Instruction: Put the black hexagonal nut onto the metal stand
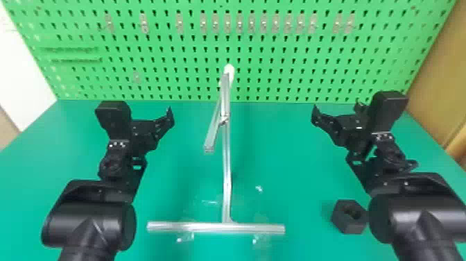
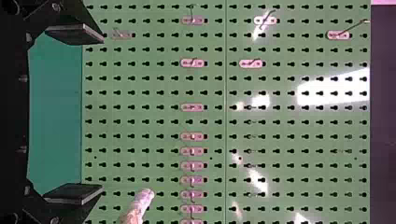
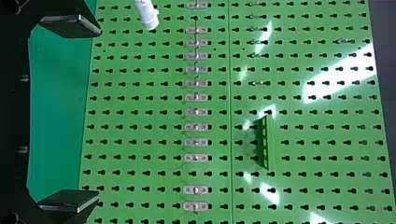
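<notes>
The black hexagonal nut [image 1: 343,222] has its whole trip left, from first grasp to seating. Beyond the green bench [image 1: 277,156], the pegboard [image 1: 287,45] walls off twelve o'clock. The metal stand [image 1: 226,166] rises mid-bench; left claw [image 2: 102,113] and right claw [image 3: 99,114], both spread wide, hang near its nine and three. The nut lies at its four, with sideways room between, though the right arm [image 1: 416,215] crowds it.

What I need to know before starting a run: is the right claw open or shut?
Open: in the right wrist view, the right claw has its two flat fingers wide apart, with nothing held between them.
</notes>
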Controlling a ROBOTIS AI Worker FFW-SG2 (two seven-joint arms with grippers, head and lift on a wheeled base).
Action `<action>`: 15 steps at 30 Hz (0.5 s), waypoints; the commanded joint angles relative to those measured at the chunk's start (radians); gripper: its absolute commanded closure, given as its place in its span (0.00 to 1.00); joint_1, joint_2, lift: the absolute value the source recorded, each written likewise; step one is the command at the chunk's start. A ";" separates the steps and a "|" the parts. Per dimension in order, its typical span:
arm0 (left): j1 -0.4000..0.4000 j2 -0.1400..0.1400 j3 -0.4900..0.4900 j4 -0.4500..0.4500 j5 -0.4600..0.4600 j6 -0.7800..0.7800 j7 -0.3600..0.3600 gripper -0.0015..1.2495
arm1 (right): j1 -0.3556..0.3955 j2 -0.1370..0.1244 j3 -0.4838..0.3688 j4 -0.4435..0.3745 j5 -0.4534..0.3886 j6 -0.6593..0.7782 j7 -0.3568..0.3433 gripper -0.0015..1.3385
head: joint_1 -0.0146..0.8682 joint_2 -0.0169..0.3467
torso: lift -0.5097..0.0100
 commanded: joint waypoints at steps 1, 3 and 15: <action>0.000 0.000 0.000 0.000 0.001 0.000 0.000 0.13 | 0.002 0.000 0.000 0.000 0.002 0.002 0.000 0.06 | 0.80 0.27 | 0.98; 0.000 0.000 0.000 0.000 0.001 0.000 0.000 0.13 | 0.003 0.000 0.000 0.000 0.005 0.006 0.000 0.06 | 0.80 0.27 | 0.98; 0.002 0.000 0.000 0.000 0.001 -0.005 0.000 0.13 | 0.012 -0.012 -0.008 0.029 0.028 0.066 0.000 0.06 | 0.80 0.27 | 0.98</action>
